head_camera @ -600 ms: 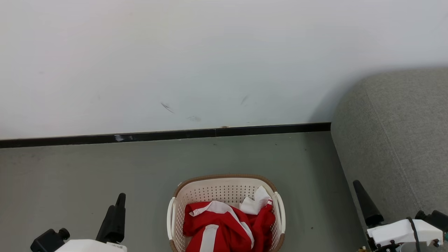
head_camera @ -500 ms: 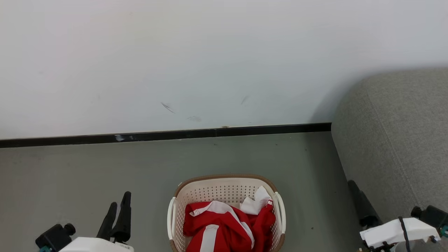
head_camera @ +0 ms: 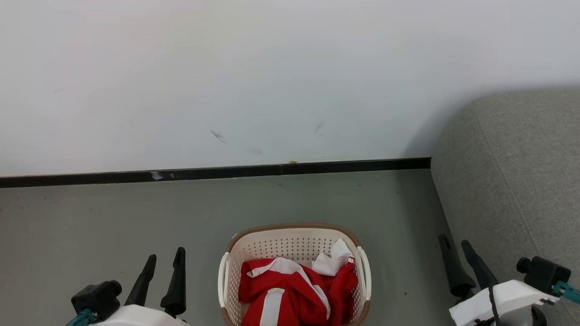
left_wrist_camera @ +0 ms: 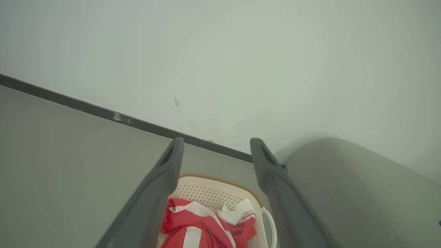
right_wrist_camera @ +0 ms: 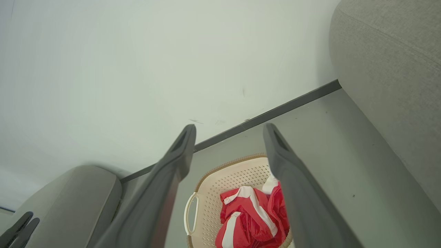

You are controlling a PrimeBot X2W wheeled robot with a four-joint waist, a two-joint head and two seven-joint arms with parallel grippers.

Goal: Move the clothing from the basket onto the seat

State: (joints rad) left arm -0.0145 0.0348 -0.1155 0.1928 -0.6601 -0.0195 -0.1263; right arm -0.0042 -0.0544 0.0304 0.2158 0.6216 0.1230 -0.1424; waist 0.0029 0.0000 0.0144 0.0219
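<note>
The clothing (head_camera: 290, 290) is a heap of bright red fabric with white stripes, lying inside the cream basket (head_camera: 294, 232) on the floor at the bottom centre. The grey seat (head_camera: 512, 181) rises at the right, beside the basket. My left gripper (head_camera: 166, 255) hovers left of the basket, open and empty. My right gripper (head_camera: 454, 240) hangs between basket and seat, open and empty too. In the left wrist view my gripper (left_wrist_camera: 217, 141) frames the basket (left_wrist_camera: 210, 193) and clothing (left_wrist_camera: 203, 224). The right wrist view has my gripper (right_wrist_camera: 230, 127) above the basket (right_wrist_camera: 234, 174) and clothing (right_wrist_camera: 248, 213).
A white wall with a black skirting strip (head_camera: 217, 173) runs behind the basket. Grey floor (head_camera: 113, 217) spreads to the left. In the right wrist view another grey upholstered piece (right_wrist_camera: 69, 193) stands at the lower left, with the left gripper's fingers (right_wrist_camera: 20, 224) beside it.
Both wrists have turned, so each gripper now shows two spread fingers. The left gripper has shifted right toward the basket and the right gripper has shifted left. The clothing lies unchanged.
</note>
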